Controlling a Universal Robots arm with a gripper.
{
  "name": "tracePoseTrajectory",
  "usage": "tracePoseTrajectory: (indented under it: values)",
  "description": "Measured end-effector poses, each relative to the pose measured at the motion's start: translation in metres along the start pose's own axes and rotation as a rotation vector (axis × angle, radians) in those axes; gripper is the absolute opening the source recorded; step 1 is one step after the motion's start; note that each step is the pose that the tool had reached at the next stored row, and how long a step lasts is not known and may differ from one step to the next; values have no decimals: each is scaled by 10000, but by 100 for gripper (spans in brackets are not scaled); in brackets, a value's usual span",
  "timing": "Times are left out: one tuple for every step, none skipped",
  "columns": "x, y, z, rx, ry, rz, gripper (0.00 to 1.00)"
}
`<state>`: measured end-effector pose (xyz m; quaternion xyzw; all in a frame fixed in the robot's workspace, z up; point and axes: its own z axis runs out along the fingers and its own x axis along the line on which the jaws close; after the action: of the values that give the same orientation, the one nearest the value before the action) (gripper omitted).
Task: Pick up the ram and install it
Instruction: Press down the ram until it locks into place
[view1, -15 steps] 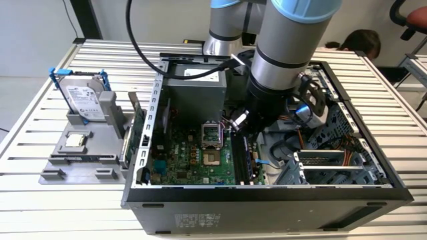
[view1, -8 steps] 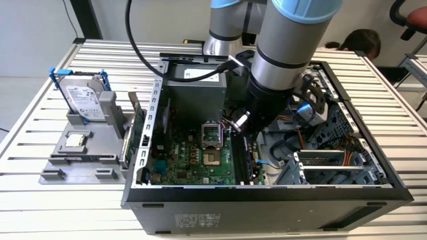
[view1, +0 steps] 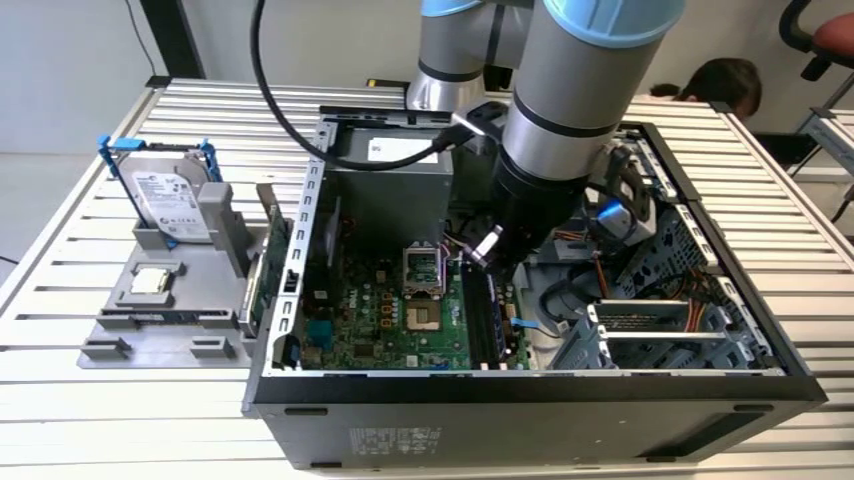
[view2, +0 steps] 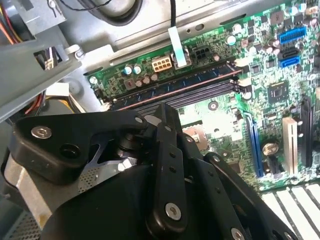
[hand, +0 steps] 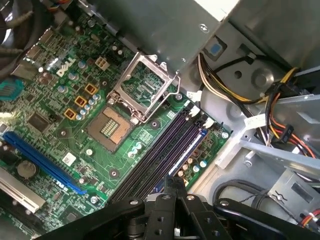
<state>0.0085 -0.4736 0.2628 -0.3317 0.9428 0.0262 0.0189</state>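
Observation:
My gripper (view1: 483, 255) hangs from the arm inside the open computer case (view1: 534, 392), low over the far end of the dark memory slots (view1: 489, 322). In the first wrist view the gripper (hand: 172, 183) is shut, its black tips pressed together just above the memory slots (hand: 172, 142), where a memory module stands in the slot nearest the board's edge. In the second wrist view the gripper (view2: 165, 114) stands close beside the memory slots (view2: 185, 87). The ram stands in the grey fixture left of the case. I cannot tell whether something thin sits between the tips.
The open processor socket (hand: 111, 125) lies beside the slots, with the power supply (view1: 387, 185) behind it and cable bundles (hand: 280, 130) on the other side. Left of the case, a grey fixture (view1: 160, 330) holds a blue-framed hard drive (view1: 174, 200) and a green expansion card (view1: 278, 265). A person (view1: 727, 85) sits behind the table.

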Motion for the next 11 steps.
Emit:
tracePoseTrajectory:
  values:
    - [0, 0, 0, 2, -6, -114, 0]
    - [0, 0, 0, 2, -10, -227, 0]
    - [0, 0, 0, 1, -12, -337, 0]
    - [0, 0, 0, -2, -13, -475, 0]
    - [1, 0, 0, -4, -14, -609, 0]
    - [0, 0, 0, -5, -17, -744, 0]
    - [0, 0, 0, -4, -22, -890, 0]
    - [0, 0, 0, -3, -27, -1041, 0]
    - [0, 0, 0, -4, -29, -1192, 0]
    - [0, 0, 0, -8, -29, -1352, 0]
    - [1, 0, 0, -13, -29, -1518, 0]
